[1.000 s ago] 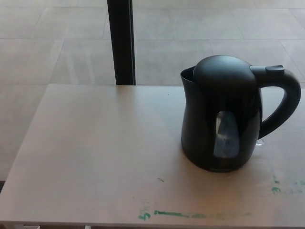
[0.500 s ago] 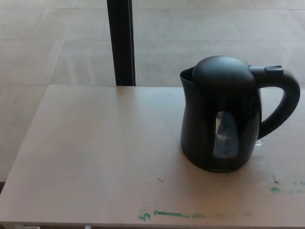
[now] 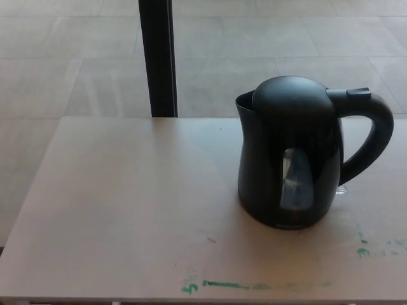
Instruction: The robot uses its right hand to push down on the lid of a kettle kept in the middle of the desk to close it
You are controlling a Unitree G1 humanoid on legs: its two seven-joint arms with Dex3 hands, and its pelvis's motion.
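Looking for fingers turns up nothing: neither the robot's right hand nor its left shows anywhere in the head view, so whether they are released or clenched cannot be told. The kettle (image 3: 289,159) stands upright at centre right of the frame, on the tabletop (image 3: 127,203), its handle (image 3: 372,136) arching toward the right edge and its spout toward the middle. Its domed lid (image 3: 292,95) appears to sit flush, or nearly so, on the body; a small gap cannot be ruled out from this angle. A release button (image 3: 358,93) sits at the top of the handle. The body looks like stiff, smooth black plastic, likely slippery; the water window (image 3: 296,181) suggests it holds little, so it is probably light and could slide or tip under an off-centre push. Pressing straight down on the dome's crown seems safest. Green marks (image 3: 254,285) streak the lower edge, and a dark post (image 3: 158,57) rises at upper left.
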